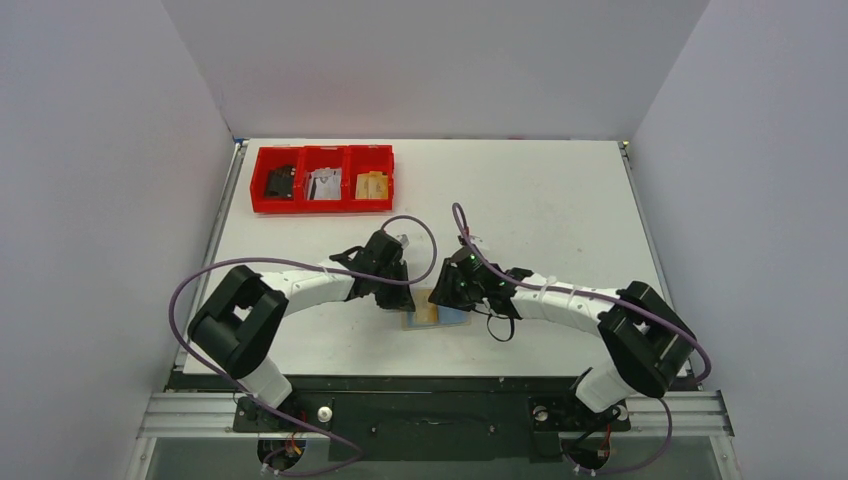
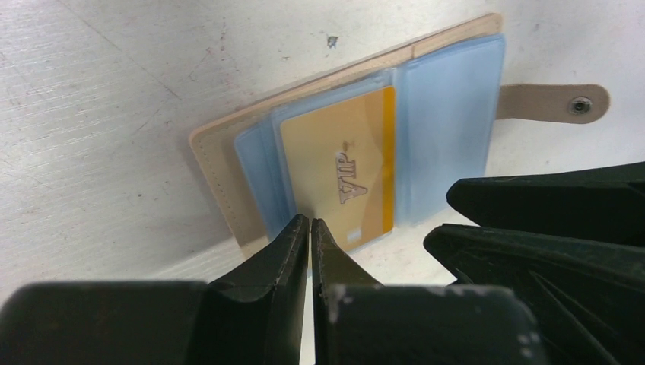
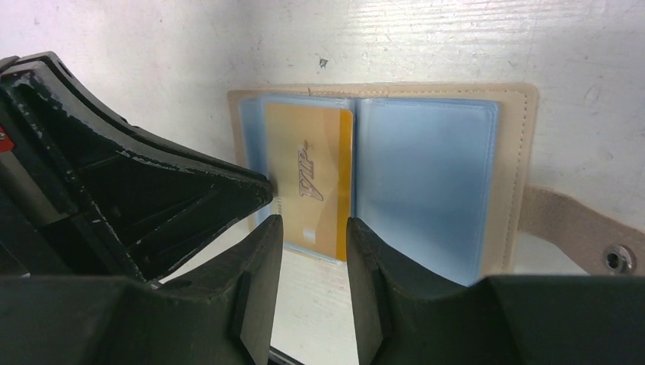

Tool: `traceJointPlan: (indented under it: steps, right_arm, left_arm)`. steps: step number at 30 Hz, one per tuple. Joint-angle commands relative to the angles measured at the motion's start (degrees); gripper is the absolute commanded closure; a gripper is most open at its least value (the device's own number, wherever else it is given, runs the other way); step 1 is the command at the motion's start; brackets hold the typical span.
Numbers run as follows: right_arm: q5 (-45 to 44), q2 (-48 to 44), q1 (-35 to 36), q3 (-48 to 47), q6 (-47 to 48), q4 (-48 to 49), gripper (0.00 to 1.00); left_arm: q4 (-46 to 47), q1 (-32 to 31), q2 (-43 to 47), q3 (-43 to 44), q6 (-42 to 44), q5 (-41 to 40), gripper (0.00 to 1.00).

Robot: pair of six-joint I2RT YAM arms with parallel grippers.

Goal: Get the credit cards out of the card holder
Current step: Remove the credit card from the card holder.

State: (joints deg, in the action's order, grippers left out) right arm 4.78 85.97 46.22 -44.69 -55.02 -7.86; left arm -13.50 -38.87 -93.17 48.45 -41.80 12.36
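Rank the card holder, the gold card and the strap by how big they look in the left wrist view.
1. card holder
2. gold card
3. strap
All three lie flat together, so nearness to the camera barely affects the order.

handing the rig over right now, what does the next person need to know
Left gripper: shut, tips at the near edge of the gold VIP card; whether they pinch it cannot be told.
Right gripper: open, one finger on each side of the same card's near edge, not closed on it.
Card holder: lies open on the table between the two arms. The gold card sits in one of its blue plastic sleeves.
Done: holder is open.
Left: no card is out yet. Pull the gold card free, then check the other sleeves, whose contents cannot be made out.
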Motion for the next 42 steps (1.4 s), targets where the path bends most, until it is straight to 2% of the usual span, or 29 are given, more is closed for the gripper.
traceJointPlan:
  steps: [1,16,26,35,42]
  right_arm:
    - [0.5,1.7,-0.1,-1.5,-0.5,3.6,0.67]
    - [2.1,5.7,-1.3,0.1,-1.1,7.3,0.68]
    - [6.1,6.4,-3.6,5.3,-4.4,16.8,0.74]
    - [10.5,6.0,-6.6,12.7,-9.1,29.8,0.78]
    - [11.8,6.2,-7.8,16.0,-11.6,36.8,0.86]
  left_arm:
    - [1.6,0.3,-0.2,-0.4,1.2,-2.2,0.99]
    - [0.2,0.1,-2.3,0.6,2.2,-4.6,1.0]
    - [0.5,-0.5,-5.0,1.3,1.4,-3.6,1.0]
    - [0.5,-0.7,-5.9,1.0,0.6,-3.5,1.0]
    - [0.6,-0.8,-6.2,0.9,0.3,-3.3,1.0]
